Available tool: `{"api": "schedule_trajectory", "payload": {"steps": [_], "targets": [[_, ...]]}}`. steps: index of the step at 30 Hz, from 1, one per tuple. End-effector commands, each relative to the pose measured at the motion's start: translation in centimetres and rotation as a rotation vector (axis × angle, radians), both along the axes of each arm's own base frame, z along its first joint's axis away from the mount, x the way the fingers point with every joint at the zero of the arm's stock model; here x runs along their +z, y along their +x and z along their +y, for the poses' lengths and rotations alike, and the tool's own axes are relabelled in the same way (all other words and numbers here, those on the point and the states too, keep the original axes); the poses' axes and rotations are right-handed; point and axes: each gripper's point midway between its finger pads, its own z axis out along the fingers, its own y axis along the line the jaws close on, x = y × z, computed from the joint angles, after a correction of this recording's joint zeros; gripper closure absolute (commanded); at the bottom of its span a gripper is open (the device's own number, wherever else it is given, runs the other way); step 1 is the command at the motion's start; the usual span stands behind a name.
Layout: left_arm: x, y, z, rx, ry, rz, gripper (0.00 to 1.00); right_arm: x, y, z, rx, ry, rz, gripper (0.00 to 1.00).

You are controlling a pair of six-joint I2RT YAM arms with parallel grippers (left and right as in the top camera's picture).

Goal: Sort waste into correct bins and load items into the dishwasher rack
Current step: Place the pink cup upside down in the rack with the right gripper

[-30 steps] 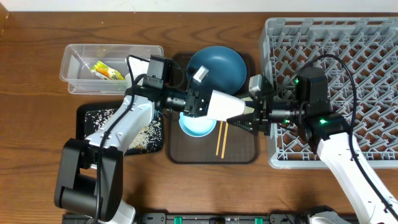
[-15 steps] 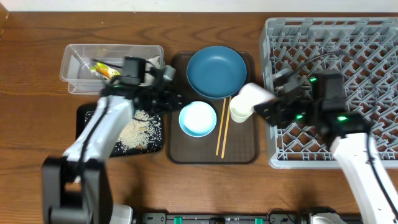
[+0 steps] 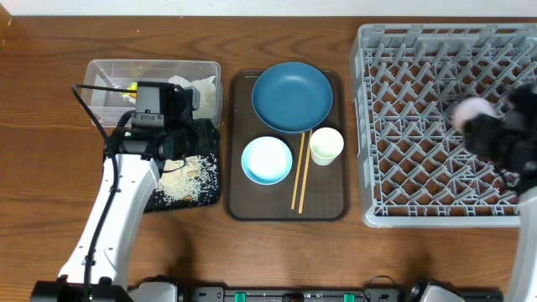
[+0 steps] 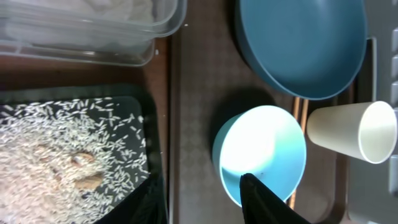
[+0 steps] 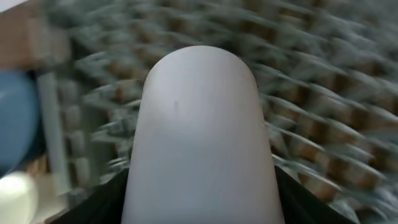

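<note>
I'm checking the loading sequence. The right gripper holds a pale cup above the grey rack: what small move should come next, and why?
Probably lower the cup into the rack, then open the right gripper. The right wrist view shows the cup clamped, with rack lattice behind it. Overhead it is over the rack's right side, blurred, apparently not set down.

A dark brown wooden tabletop (image 3: 42,184) with visible grain, evenly lit; a pale strip (image 3: 252,7) runs along its far edge.
</note>
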Motion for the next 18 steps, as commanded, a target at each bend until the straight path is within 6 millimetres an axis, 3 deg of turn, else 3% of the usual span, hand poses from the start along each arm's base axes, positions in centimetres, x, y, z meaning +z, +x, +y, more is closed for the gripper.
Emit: {"api": "schedule_trajectory", "payload": {"steps": [1, 4, 9, 12, 18], "targets": [[0.4, 0.4, 0.7, 0.004, 0.041, -0.018, 0.57, -0.5, -1.7, -4.9, -0.226, 0.013, 0.03, 0.74], [0.3, 0.3, 0.7, 0.004, 0.041, -0.018, 0.57, -1.6, -3.4, -8.3, -0.377, 0.058, 0.049, 0.76], [0.3, 0.2, 0.7, 0.004, 0.041, -0.01, 0.57, -2.8, -5.2, -12.3, -0.561, 0.115, 0.044, 0.8], [0.2, 0.1, 0.7, 0.004, 0.041, -0.007, 0.57, -3.6, -5.6, -14.1, -0.624, 0.133, 0.042, 0.79], [0.1, -0.1, 0.7, 0.004, 0.042, 0.002, 0.57, -6.3, -5.6, -15.6, -0.657, 0.163, 0.091, 0.8]]}}
